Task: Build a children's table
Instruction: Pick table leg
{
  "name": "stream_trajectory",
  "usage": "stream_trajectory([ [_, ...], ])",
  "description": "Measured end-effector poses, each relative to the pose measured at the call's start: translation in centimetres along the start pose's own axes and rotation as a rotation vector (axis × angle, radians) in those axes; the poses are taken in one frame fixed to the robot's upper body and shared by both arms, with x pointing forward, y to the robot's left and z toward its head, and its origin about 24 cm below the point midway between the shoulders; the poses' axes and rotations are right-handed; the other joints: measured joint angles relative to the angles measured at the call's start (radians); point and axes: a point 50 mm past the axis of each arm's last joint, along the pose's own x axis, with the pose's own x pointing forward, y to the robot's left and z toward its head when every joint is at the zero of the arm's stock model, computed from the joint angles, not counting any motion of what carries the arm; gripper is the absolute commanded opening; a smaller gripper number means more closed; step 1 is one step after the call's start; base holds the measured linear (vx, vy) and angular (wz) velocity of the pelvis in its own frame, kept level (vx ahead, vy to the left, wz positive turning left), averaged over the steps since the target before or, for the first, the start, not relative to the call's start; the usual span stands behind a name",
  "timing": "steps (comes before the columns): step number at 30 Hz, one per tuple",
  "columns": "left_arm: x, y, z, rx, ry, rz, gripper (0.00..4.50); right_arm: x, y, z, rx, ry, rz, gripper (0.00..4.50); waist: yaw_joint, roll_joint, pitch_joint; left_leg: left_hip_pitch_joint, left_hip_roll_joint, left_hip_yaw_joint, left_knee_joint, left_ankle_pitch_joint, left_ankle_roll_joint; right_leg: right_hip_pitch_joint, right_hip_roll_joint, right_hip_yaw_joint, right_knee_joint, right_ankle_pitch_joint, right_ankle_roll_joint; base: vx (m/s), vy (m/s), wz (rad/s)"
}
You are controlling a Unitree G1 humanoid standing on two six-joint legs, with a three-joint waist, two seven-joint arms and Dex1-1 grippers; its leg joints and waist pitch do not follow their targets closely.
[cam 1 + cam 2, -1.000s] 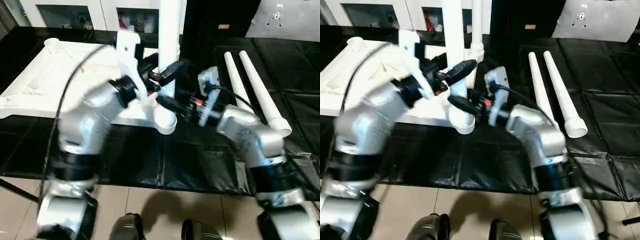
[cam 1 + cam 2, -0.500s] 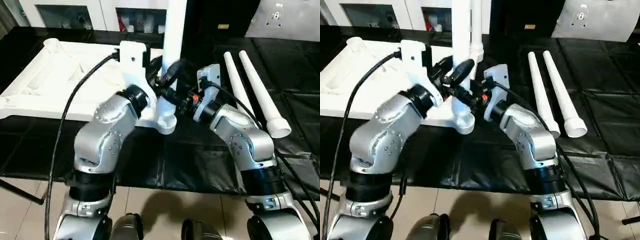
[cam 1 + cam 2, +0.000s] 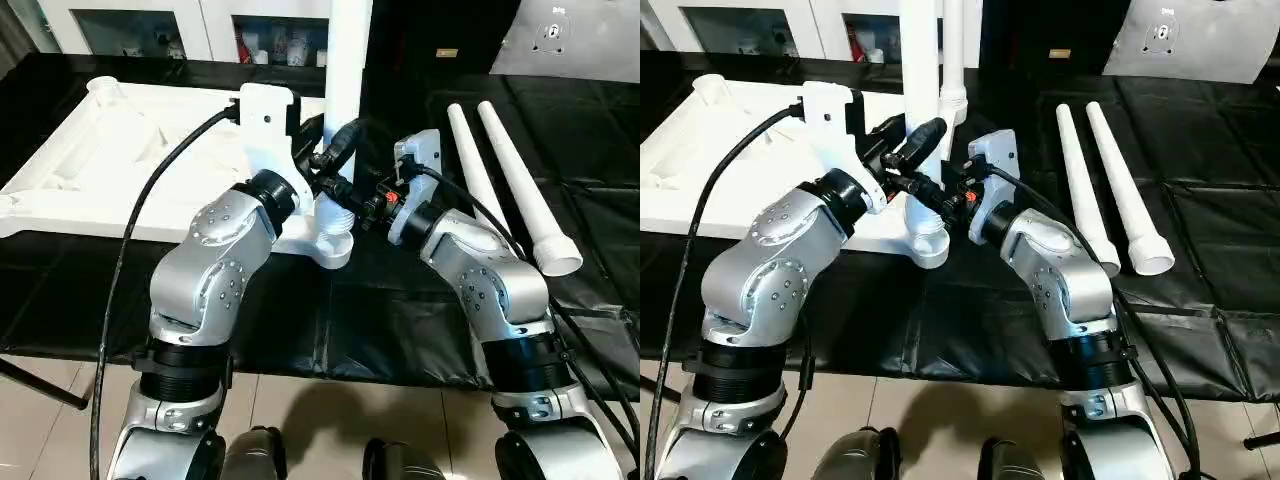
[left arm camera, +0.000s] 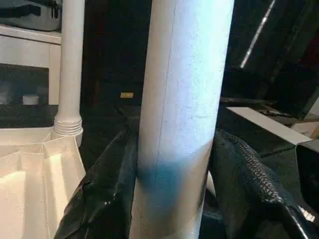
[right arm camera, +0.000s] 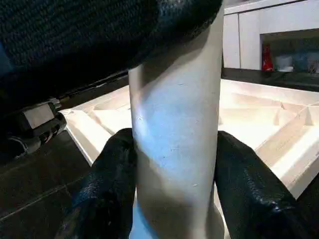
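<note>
Left gripper [image 4: 172,189]: jaws clamped on the upright leg [image 3: 345,90], one black finger [image 4: 107,189] on each side. Right gripper [image 5: 174,199]: jaws clamped on the same leg, just below the left gripper. Beneath both grips, the leg's base sits in the near corner socket [image 3: 335,243] of the upturned table top [image 3: 110,160]. A second leg [image 4: 70,74] stands beyond. Two loose legs [image 3: 510,180] lie outboard of the right gripper on the black surface [image 3: 400,320].

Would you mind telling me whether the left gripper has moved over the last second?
Yes. The left gripper has closed in on the upright leg standing in the tabletop's near corner socket; its fingers now sit on either side of it.
</note>
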Motion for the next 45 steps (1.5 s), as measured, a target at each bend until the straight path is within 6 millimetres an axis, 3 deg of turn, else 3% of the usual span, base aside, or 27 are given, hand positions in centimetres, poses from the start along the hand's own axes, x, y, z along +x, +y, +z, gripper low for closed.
stream_trajectory([
  [5,0.1,0.5,0.0,-0.015,0.003,0.01,1.91,-0.2,-0.2,0.0,-0.003,0.008,-0.009,1.9,0.001,0.0,0.0,0.0,0.0,0.0,0.0,0.0,0.0,0.0,0.0,0.0,0.0,0.0,0.0,0.0,0.0,0.0],
  [8,0.3,0.8,0.4,-0.042,-0.008,0.005,1.91,-0.2,-0.3,0.4,0.001,-0.003,-0.006,2.59,0.0,0.0,0.0,0.0,0.0,0.0,0.0,0.0,0.0,0.0,0.0,0.0,0.0,0.0,0.0,0.0,0.0,0.0],
  [13,0.3,2.0,0.9,-0.085,-0.026,0.024,1.88,-0.1,-0.3,1.2,0.011,-0.029,0.03,2.99,0.0,0.0,0.0,0.0,0.0,0.0,0.0,0.0,0.0,0.0,0.0,0.0,0.0,0.0,0.0,0.0,0.0,0.0],
  [17,-0.2,3.6,1.4,-0.124,-0.041,0.031,1.88,-1.2,-1.5,2.4,0.028,-0.061,0.028,3.35,0.002,0.0,0.0,0.0,0.0,0.0,0.0,0.0,0.0,0.0,0.0,0.0,0.0,0.0,0.0,0.0,0.0,0.0],
  [23,-0.4,3.9,2.0,-0.209,-0.029,-0.129,1.88,-2.4,-3.0,4.9,0.069,-0.114,0.038,3.78,0.003,0.0,0.0,0.0,0.0,0.0,0.0,0.0,0.0,0.0,0.0,0.0,-0.001,0.001,0.0,0.0,0.0,0.0],
  [28,-0.5,3.6,2.5,-0.248,-0.011,-0.288,1.88,-3.6,-3.9,5.2,0.128,-0.08,0.116,4.23,0.003,0.0,0.0,0.0,0.0,0.0,0.0,0.0,0.0,0.0,0.0,0.0,0.0,0.001,0.0,0.0,0.0,0.0],
  [40,-0.7,2.8,4.8,-0.377,-0.049,-0.524,1.88,-4.3,-4.0,6.7,0.211,-0.068,0.277,4.25,0.003,0.0,0.0,0.0,0.0,0.0,0.0,0.0,0.0,0.0,0.0,0.0,0.0,0.001,-0.001,0.0,0.0,0.0],
  [45,-0.6,2.7,4.4,-0.271,0.009,-0.529,1.88,-4.4,-4.1,6.3,0.218,-0.036,0.299,4.25,0.006,0.0,0.0,0.0,0.0,0.0,0.0,0.0,0.0,0.0,0.0,0.0,0.0,0.001,0.0,0.0,0.0,0.0],
])
